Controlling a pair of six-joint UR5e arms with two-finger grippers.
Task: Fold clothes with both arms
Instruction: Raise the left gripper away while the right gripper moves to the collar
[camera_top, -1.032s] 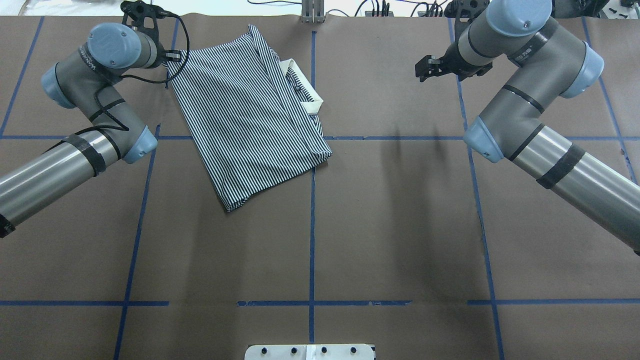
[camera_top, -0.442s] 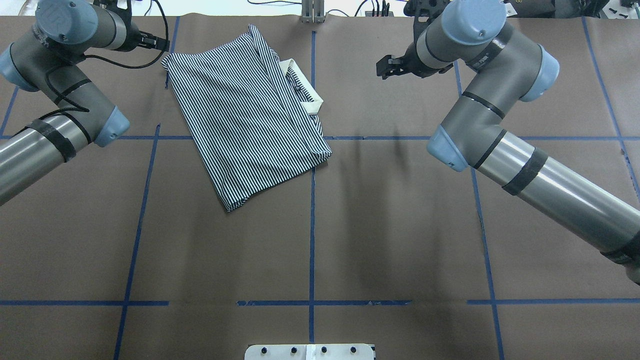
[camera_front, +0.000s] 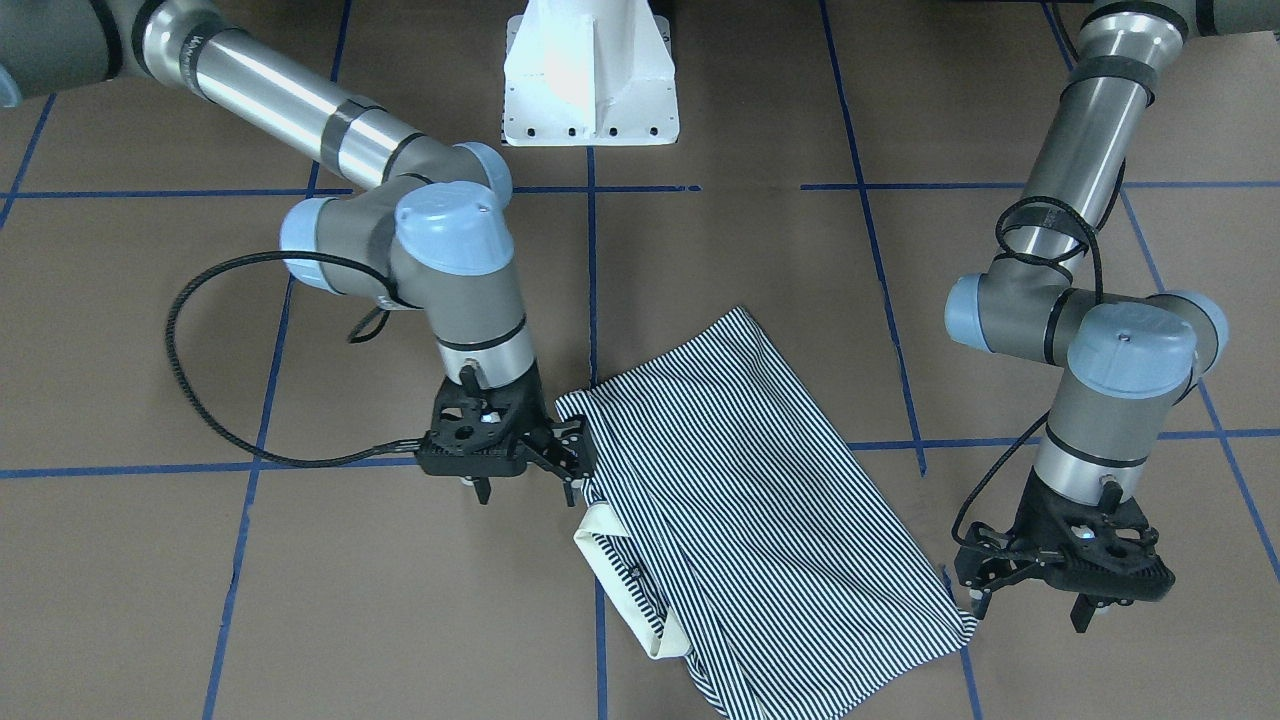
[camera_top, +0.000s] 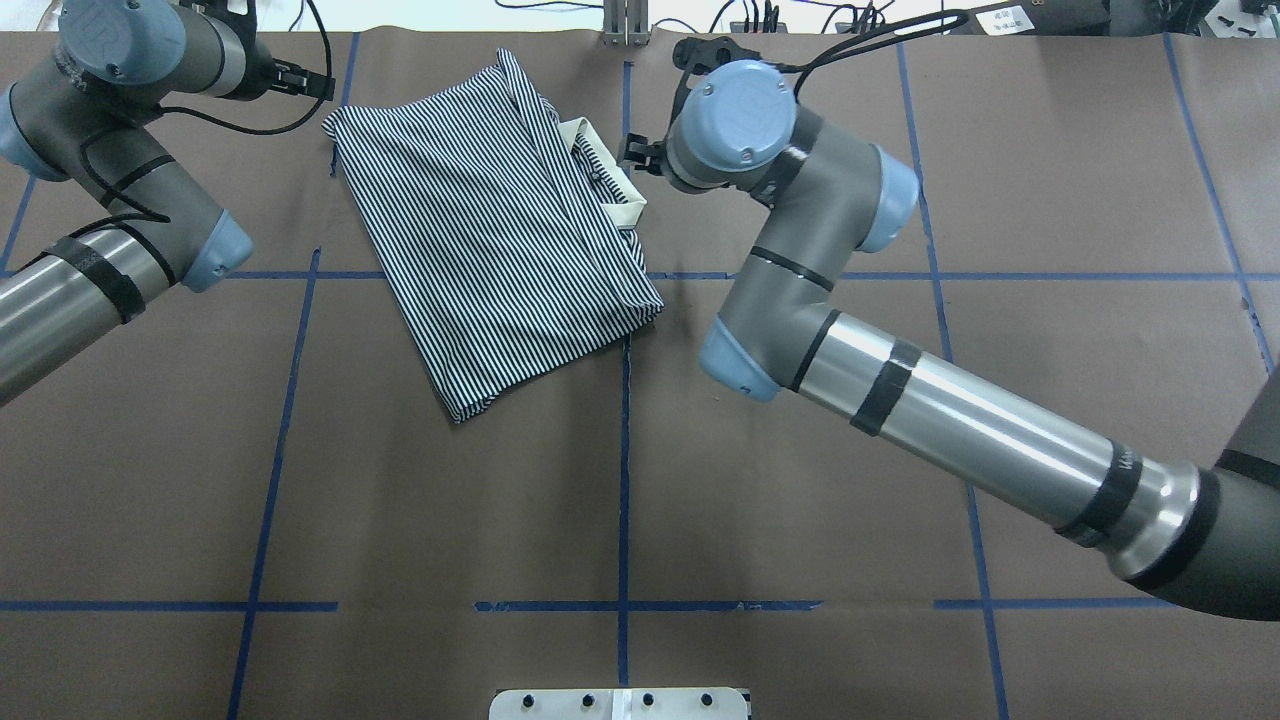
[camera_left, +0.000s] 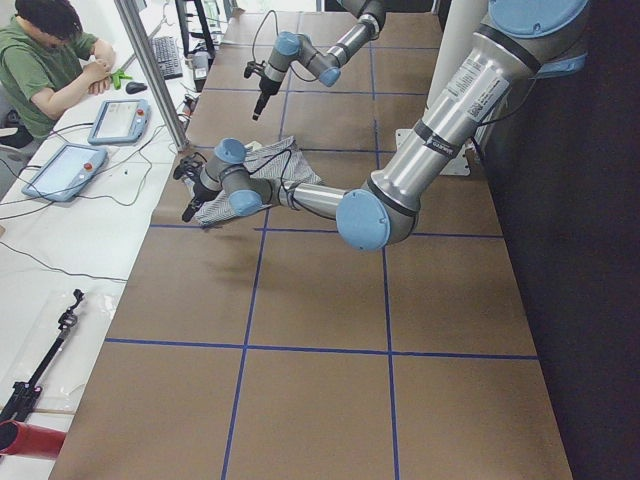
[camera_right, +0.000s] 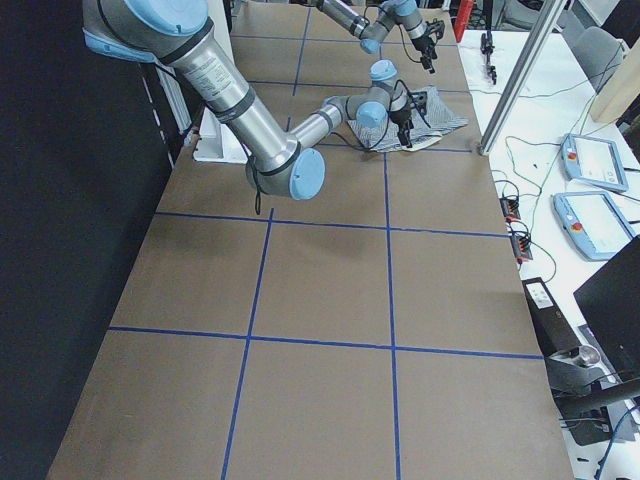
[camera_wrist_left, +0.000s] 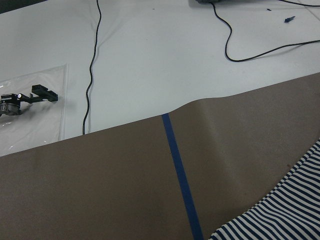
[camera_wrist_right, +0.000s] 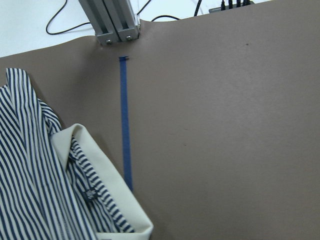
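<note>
The clothes are one navy-and-white striped polo shirt (camera_top: 490, 240), folded and lying flat at the far middle of the table. Its cream collar (camera_top: 612, 180) lies on its right side. In the front-facing view the shirt (camera_front: 750, 500) lies between both arms. My right gripper (camera_top: 632, 155) hovers just right of the collar, open and empty, and shows beside the shirt's edge (camera_front: 575, 458). My left gripper (camera_top: 322, 84) hangs open and empty off the shirt's far left corner (camera_front: 975, 585). The wrist views show no fingers, only the collar (camera_wrist_right: 107, 195) and a striped corner (camera_wrist_left: 280, 210).
The brown table cover carries a grid of blue tape lines (camera_top: 625, 420). An aluminium post (camera_top: 625, 25) stands at the far edge. The white pedestal base (camera_front: 590, 80) sits at the near edge. A person (camera_left: 50, 70) sits at a side table with pendants (camera_left: 60, 170).
My right arm has swung far to the left, bringing its gripper from the right half to the collar. My left arm rose a little and opened its gripper, then held still.
</note>
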